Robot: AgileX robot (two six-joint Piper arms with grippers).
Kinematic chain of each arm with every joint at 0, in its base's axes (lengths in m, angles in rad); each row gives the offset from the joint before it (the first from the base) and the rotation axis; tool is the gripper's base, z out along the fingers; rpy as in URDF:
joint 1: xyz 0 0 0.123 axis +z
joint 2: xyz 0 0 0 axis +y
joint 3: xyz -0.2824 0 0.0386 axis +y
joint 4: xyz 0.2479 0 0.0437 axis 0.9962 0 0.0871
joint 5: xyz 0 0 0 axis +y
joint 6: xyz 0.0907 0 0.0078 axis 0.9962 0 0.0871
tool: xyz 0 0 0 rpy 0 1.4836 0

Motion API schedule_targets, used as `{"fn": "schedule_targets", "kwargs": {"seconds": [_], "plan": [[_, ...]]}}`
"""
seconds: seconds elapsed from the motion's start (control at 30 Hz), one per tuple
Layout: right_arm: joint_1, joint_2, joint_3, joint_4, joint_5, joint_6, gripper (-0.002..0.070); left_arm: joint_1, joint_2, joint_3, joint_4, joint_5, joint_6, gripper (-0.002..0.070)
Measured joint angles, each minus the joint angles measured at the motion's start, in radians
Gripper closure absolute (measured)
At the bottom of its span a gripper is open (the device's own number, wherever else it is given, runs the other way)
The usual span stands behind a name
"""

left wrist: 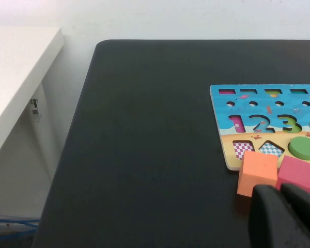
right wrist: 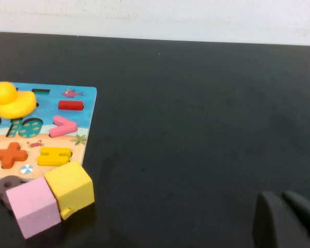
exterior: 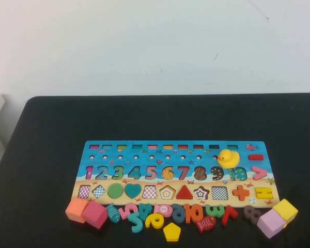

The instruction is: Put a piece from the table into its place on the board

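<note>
The piece, a small flat yellow pentagon (exterior: 171,232), lies on the black table (exterior: 160,116) just in front of the board (exterior: 88,155), among loose numbers. Its place, the pentagon recess (exterior: 167,192) with pale concentric lines, sits empty in the sandy band, straight behind the piece. Neither arm shows in the high view. In the left wrist view my left gripper (left wrist: 281,190) hovers shut and empty just short of an orange cube (left wrist: 257,173) by the board's left corner. My right gripper (right wrist: 283,196) hangs shut and empty over bare table, right of the board. The pentagon is out of both wrist views.
A yellow duck (exterior: 228,158) stands on the board near the 10. An orange cube (exterior: 76,209) and a pink cube (exterior: 94,214) lie at the front left corner, a yellow cube (exterior: 285,210) and a lilac cube (exterior: 271,223) at the front right. A white shelf (left wrist: 15,77) stands left of the table.
</note>
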Motion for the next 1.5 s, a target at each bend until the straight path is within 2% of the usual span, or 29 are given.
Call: {"fn": "schedule_targets", "kwargs": {"seconds": [0.73,0.8,0.97,1.03,1.33,1.5], "plan": [[0.000,0.000,0.000,0.000,0.000,0.000,0.0657,0.000,0.000,0.000,-0.017,-0.004,-0.013,0.0676],[0.000,0.000,0.000,0.000,0.000,0.000,0.0657,0.000,0.000,0.000,-0.119,-0.021,-0.061,0.0676],[0.000,0.000,0.000,0.000,0.000,0.000,0.0657,0.000,0.000,0.002,-0.633,-0.064,-0.293,0.0676],[0.000,0.000,0.000,0.000,0.000,0.000,0.0657,0.000,0.000,0.002,-0.735,-0.092,-0.303,0.0676],[0.000,0.000,0.000,0.000,0.000,0.000,0.0657,0.000,0.000,0.002,-0.845,-0.215,-0.191,0.0676],[0.000,0.000,0.000,0.000,0.000,0.000,0.0657,0.000,0.033,-0.094,-0.807,-0.043,0.048,0.0676]]}}
